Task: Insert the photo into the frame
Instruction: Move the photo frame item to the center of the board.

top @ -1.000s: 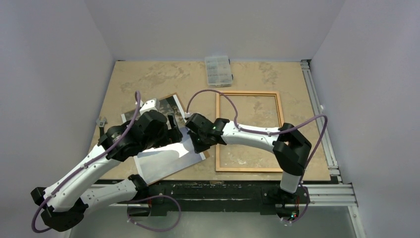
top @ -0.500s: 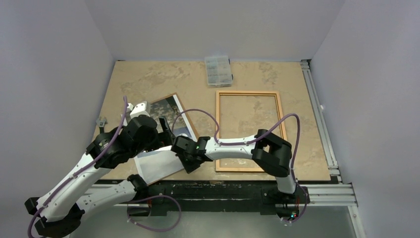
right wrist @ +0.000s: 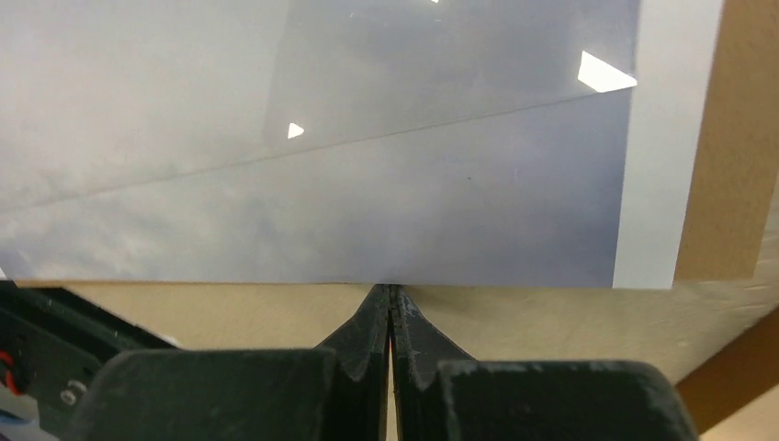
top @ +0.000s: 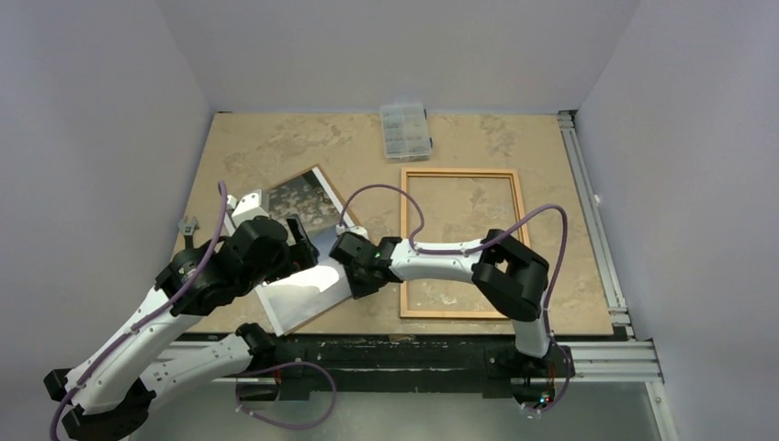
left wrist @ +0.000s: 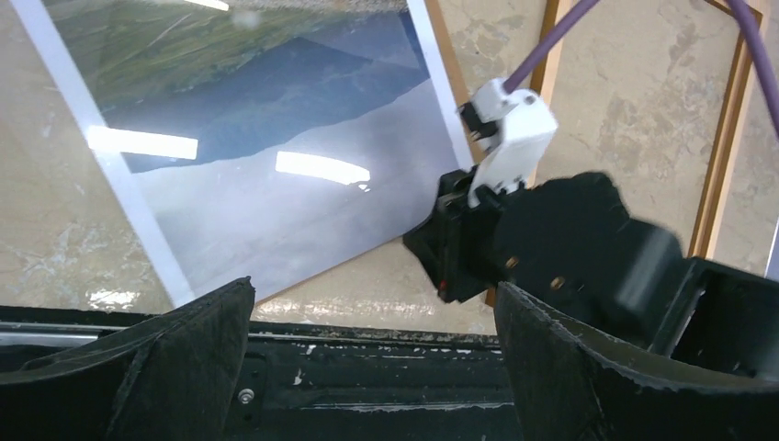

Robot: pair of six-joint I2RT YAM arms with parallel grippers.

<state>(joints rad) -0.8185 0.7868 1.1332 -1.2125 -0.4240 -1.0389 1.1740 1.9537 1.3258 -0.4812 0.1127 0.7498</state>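
Observation:
The photo point(top: 308, 202) lies face up on the table at left-centre, turned at an angle; its glossy blue and pale parts show in the left wrist view point(left wrist: 276, 138). The frame point(top: 459, 172) lies flat to its right, apart from it. My right gripper point(top: 354, 278) is shut, and its tips point(right wrist: 390, 292) touch the photo's pale near edge point(right wrist: 367, 138) without clamping it. My left gripper point(top: 301, 237) is open and empty above the photo; its wide-apart fingers point(left wrist: 184, 367) frame the table's black near rail.
A brown backing board point(right wrist: 726, 138) sticks out from under the photo's right side. A small clear compartment box point(top: 405, 130) stands at the far edge. The right arm's black wrist point(left wrist: 570, 239) sits between photo and frame rail point(left wrist: 721, 156). Metal rails run along the table's right and near edges.
My right gripper came down to the photo's near edge. The photo and board slid and turned a little left and away. My left arm drew back to the left.

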